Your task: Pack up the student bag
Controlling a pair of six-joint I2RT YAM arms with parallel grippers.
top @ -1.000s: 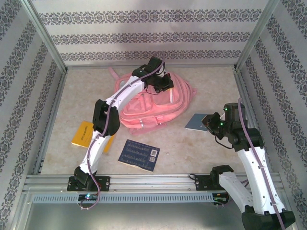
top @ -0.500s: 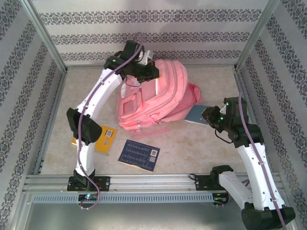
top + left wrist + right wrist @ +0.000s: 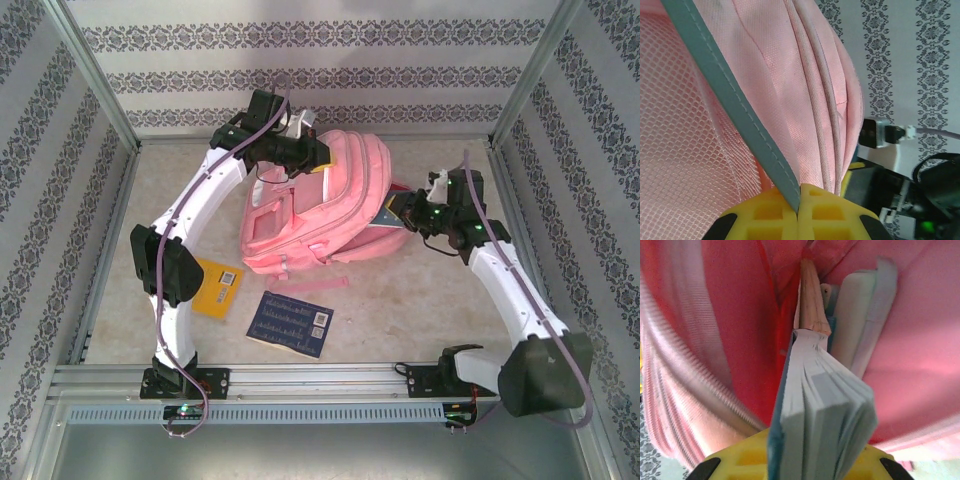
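Two grips: left gripper (image 3: pixel 799 200) pinches the student bag (image 3: pixel 320 200) by its trim (image 3: pixel 730 100); right gripper (image 3: pixel 415 212) holds a book (image 3: pixel 825 405) at its mouth, likely pushing deeper next.

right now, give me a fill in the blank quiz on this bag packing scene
The left pincer is shut on a ____ strip of the student bag.
The right pincer holds a blue-covered ____ in the bag's opening.
On the table, the booklet left of the dark blue booklet is ____.
Missing: grey, book, yellow.

student bag (image 3: pixel 330 200) — woven matt cloth, mesh panel | book (image 3: pixel 825 405) — paper pages | table (image 3: pixel 420 300) — matt, mottled
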